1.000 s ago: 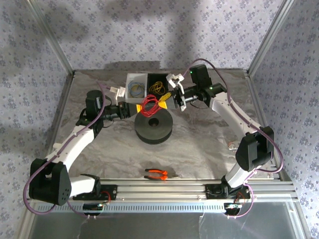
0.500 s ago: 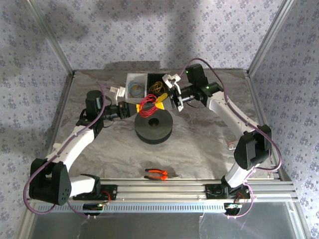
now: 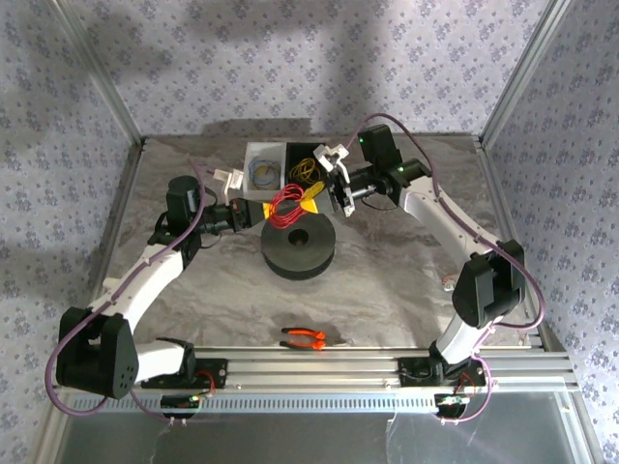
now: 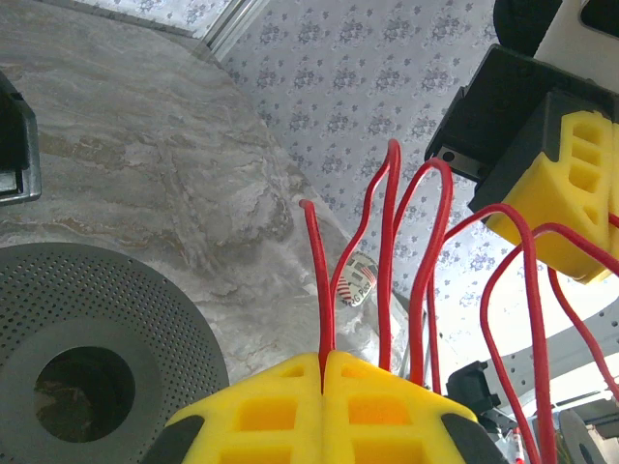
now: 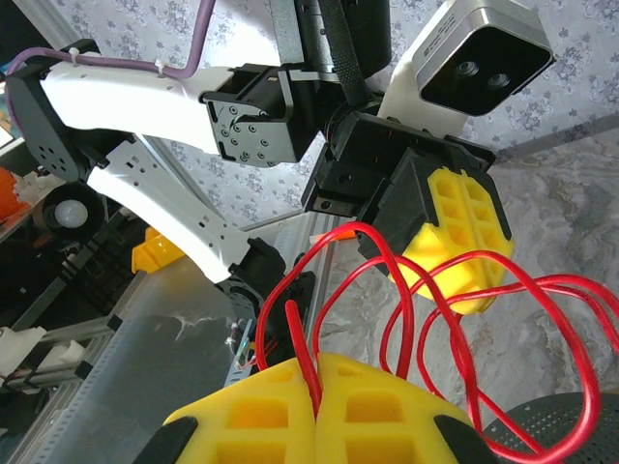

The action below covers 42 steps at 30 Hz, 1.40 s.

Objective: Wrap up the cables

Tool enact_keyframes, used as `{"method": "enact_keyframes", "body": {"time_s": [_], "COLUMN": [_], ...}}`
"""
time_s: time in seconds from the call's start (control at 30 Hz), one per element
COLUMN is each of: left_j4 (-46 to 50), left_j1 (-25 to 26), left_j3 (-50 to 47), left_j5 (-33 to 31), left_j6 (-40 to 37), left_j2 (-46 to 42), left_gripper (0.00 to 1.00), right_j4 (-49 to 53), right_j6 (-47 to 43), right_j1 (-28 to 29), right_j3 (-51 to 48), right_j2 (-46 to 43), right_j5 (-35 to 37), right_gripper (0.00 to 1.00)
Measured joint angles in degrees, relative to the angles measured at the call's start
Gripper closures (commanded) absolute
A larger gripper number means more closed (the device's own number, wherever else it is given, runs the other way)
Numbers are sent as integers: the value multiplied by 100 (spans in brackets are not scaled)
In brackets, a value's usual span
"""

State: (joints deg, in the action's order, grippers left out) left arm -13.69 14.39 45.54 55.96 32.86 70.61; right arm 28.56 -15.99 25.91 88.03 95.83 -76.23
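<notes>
Above the one black perforated disc point(image 3: 299, 248) at mid-worktop point(image 3: 387, 280), the red cables point(image 3: 287, 205) hang in several loops between two pincers; whether this is one wire or more, I cannot tell. The left pincer point(image 4: 323, 372) is clamped on a strand, its yellow pads pressed together, and the right pincer point(image 5: 316, 379) likewise pinches a strand. The wrist views show these grips close up. The top view adds one pair of orange pliers point(image 3: 304, 337) near the front edge and two small bins point(image 3: 253, 155) behind.

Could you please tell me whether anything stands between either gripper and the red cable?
Nothing visible does. The left gripper and the right gripper are each shut on the red cable, a strand pinched in the seam between their yellow pads.
</notes>
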Motion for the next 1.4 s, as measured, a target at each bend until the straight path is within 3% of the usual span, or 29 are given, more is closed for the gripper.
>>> {"method": "enact_keyframes", "body": {"time_s": [0.27, 0.43, 0.87, 1.17, 1.4], "left_j4": [155, 409, 1113, 1436, 1565], "left_j1": [-55, -428, -1421, -2015, -2457], "left_j3": [0, 0, 0, -13, -35], "left_j5": [-149, -374, -1106, -1797, -2149], "left_j6": [-87, -87, -153, -236, -234], "left_j2": [-2, 0, -20, -579, -811], "left_gripper": [100, 100, 100, 100, 100], "right_j4": [24, -55, -1482, -2017, -2164], "right_j6": [0, 142, 1777, 2881, 3368], "right_j1": [-258, -649, -2315, -3285, -3829], "right_j3": [-31, -431, -2026, -2822, -3077], "right_j2": [-46, -468, -1998, -2334, -2647], "right_j5": [85, 339, 1731, 2750, 3130], "right_gripper": [100, 100, 100, 100, 100]}}
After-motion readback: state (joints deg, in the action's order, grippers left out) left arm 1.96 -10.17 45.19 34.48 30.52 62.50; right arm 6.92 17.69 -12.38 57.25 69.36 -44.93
